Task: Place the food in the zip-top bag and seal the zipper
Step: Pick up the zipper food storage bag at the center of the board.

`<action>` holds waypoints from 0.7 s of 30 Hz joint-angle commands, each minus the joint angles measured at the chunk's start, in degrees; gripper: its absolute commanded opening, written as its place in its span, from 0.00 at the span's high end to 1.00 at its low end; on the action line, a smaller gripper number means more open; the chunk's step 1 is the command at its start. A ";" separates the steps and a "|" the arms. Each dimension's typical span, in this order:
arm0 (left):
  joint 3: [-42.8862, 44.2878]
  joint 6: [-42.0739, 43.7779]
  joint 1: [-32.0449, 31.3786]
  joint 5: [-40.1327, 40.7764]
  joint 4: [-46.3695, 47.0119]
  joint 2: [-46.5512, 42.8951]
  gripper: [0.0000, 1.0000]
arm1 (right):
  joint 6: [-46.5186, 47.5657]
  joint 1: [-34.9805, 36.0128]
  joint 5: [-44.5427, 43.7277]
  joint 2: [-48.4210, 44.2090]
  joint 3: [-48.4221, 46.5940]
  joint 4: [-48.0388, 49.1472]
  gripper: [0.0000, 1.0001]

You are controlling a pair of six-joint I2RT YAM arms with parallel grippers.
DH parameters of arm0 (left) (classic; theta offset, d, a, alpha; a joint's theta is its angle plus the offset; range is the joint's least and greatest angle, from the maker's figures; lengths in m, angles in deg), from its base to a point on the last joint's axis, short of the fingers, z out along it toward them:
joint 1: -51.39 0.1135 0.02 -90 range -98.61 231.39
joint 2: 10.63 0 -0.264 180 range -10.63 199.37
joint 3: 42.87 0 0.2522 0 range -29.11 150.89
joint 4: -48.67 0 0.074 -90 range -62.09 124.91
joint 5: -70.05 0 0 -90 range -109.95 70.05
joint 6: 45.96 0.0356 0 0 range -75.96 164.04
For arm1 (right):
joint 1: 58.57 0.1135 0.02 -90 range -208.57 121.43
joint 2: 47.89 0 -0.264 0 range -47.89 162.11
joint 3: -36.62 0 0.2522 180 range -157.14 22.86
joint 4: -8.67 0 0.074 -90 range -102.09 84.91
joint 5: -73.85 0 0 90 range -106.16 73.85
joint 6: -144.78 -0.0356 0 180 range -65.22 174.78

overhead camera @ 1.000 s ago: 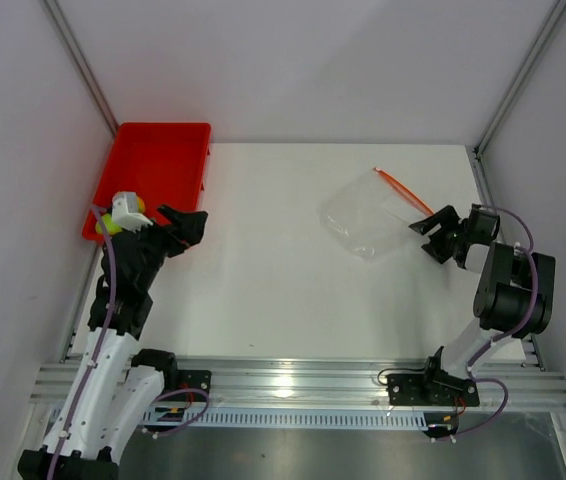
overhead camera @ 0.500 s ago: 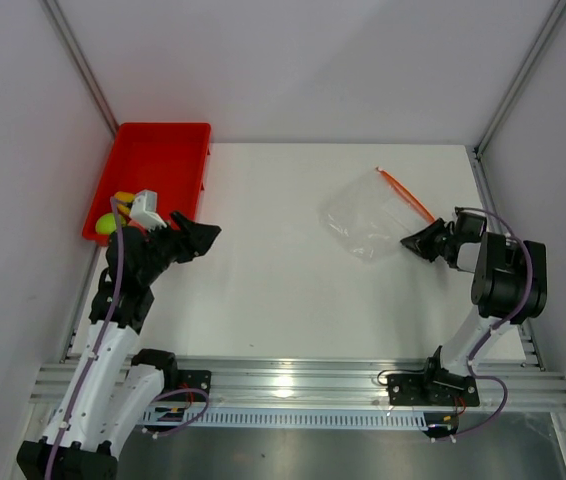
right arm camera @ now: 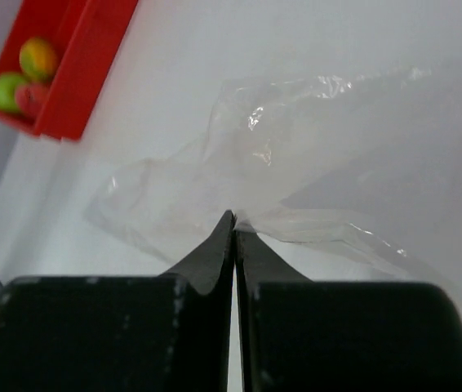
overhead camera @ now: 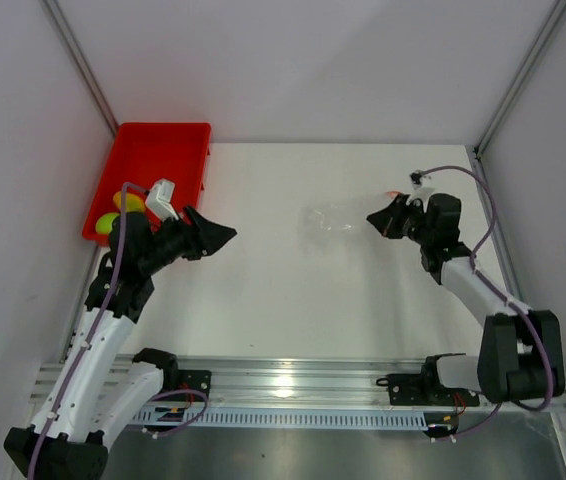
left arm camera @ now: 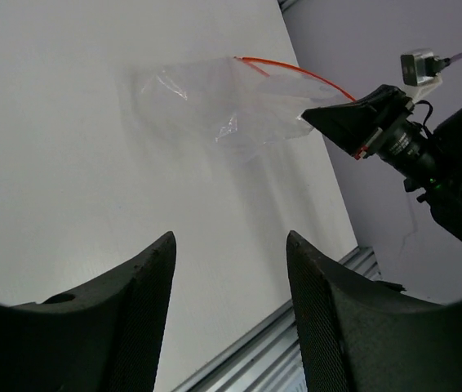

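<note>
The zip-top bag (overhead camera: 331, 219) is a clear crinkly pouch, lifted off the table at its right end. My right gripper (overhead camera: 377, 219) is shut on an edge of its plastic (right arm camera: 239, 175), the jaws pinched flat together. The orange-red zipper (left arm camera: 295, 72) runs along the bag's far edge. The food lies in the red tray (overhead camera: 159, 150): a yellow-orange fruit (right arm camera: 38, 57), a green one (right arm camera: 6, 90) and a pinkish one (right arm camera: 30, 100). My left gripper (overhead camera: 225, 233) is open with nothing between its fingers (left arm camera: 151, 282), right of the tray and pointing toward the bag.
The tray stands in the back left corner against the left wall. Metal frame posts rise at the back corners. An aluminium rail (overhead camera: 293, 385) runs along the near edge by the arm bases. White table lies between the two grippers.
My right gripper has shut on the bag and carried it up and to the left. My left gripper has swung away from the tray toward the table's middle, its jaws narrowing.
</note>
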State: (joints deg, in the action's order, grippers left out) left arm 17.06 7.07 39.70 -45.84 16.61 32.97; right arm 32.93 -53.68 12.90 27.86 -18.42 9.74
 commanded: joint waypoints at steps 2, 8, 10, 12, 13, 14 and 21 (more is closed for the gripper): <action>5.33 -5.38 -1.41 -2.59 -4.89 2.80 0.44 | 13.57 10.20 -6.46 -10.25 -1.35 -8.04 1.00; 6.47 -12.95 -2.03 -5.66 -3.94 3.96 0.47 | 20.70 17.69 -7.70 -18.17 -2.49 -14.65 1.00; 6.91 -13.65 -2.29 -5.75 -3.93 4.31 0.46 | 21.14 20.58 -7.96 -18.88 -2.49 -14.57 1.00; 7.26 -13.48 -2.38 -5.66 -4.11 4.74 0.44 | 21.06 22.70 -8.93 -18.09 -3.98 -17.10 1.00; 7.53 -13.30 -2.38 -5.84 -4.19 4.92 0.44 | 21.32 24.80 -8.67 -16.87 -4.86 -18.68 1.00; 7.79 -12.95 -2.38 -5.93 -4.54 5.10 0.44 | 21.67 25.95 -8.58 -16.34 -6.26 -19.39 1.00; 13.94 -12.43 -2.91 -6.01 -7.96 11.76 0.36 | 29.56 35.27 -7.61 -12.65 -9.08 -24.84 1.00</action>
State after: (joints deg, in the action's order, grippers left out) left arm 26.98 -4.19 37.56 -50.35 10.49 41.77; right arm 56.62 -21.23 5.32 13.96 -24.01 -11.60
